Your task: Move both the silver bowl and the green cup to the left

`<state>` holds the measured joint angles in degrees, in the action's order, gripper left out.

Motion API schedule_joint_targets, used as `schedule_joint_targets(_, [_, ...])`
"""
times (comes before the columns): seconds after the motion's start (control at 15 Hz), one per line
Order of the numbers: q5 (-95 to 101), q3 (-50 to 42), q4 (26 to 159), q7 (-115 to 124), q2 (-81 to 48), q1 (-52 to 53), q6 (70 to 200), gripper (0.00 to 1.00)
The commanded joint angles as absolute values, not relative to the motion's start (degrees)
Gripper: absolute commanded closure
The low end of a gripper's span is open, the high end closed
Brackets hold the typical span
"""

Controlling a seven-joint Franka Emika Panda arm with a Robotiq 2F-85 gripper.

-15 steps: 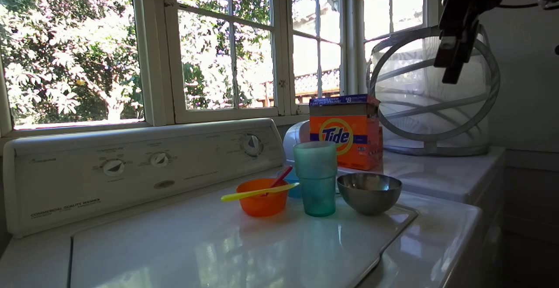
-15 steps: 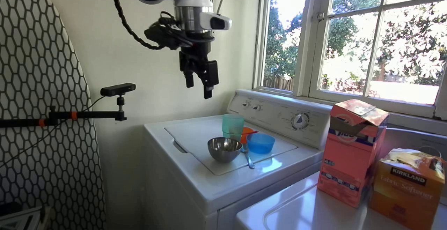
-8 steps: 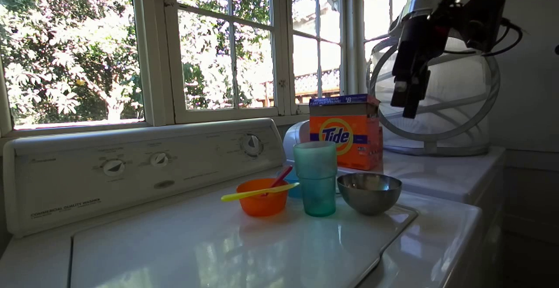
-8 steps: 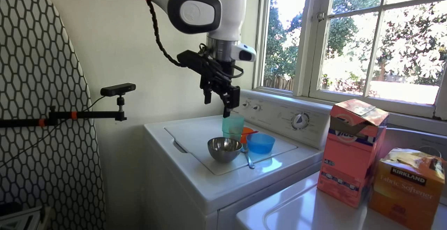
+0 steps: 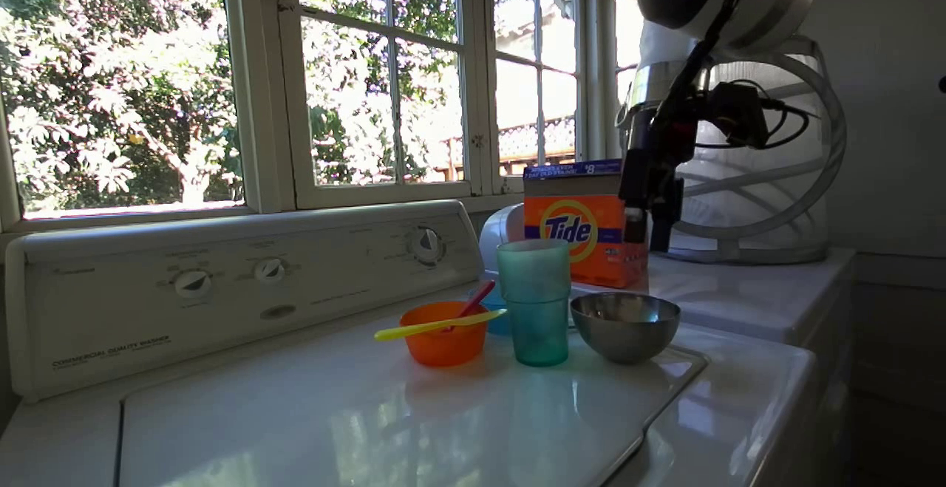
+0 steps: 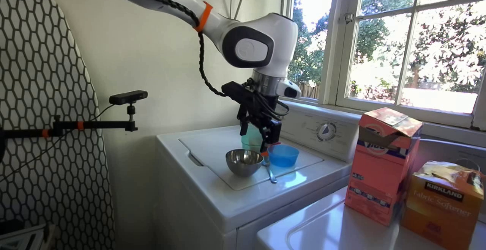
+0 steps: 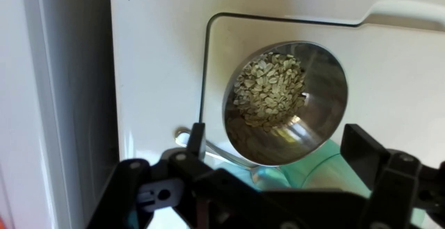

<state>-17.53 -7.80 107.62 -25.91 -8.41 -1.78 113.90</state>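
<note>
The silver bowl (image 5: 625,335) stands upright on the washer lid, also in an exterior view (image 6: 243,166). In the wrist view the bowl (image 7: 325,83) holds oats (image 7: 271,90). The green cup (image 5: 533,317) stands upright beside it, partly behind the gripper in an exterior view (image 6: 252,138). In the wrist view the cup (image 7: 333,171) is partly hidden by the bowl and gripper. My gripper (image 7: 274,131) is open and empty, fingers spread wide, pointing down. It hangs above the bowl and cup in both exterior views (image 5: 647,236) (image 6: 253,138), apart from the bowl.
An orange bowl (image 5: 443,343) with a yellow knife (image 5: 436,324) and red utensil stands beside the cup. A blue bowl (image 6: 283,156) and a spoon (image 6: 272,174) lie close to the silver bowl. A Tide box (image 6: 383,178) and softener box (image 6: 440,204) stand on the neighbouring machine.
My gripper has come down and across toward the bowl and cup, moving left in one exterior view and right in another. It stays open. The bowl and cup have not moved.
</note>
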Motion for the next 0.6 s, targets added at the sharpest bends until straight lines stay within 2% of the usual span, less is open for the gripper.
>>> schedule_joint_targets(0.0, [-17.4, -6.2, 102.4, -25.2, -13.6, -5.2, 109.1, 0.0])
schedule_joint_targets(0.4, [-16.5, -4.7, 100.8, -25.2, -17.6, -7.6, 105.7, 0.0])
schedule_joint_targets(0.53, [-16.5, -4.2, 100.6, -25.0, -18.4, -7.9, 105.0, 0.03])
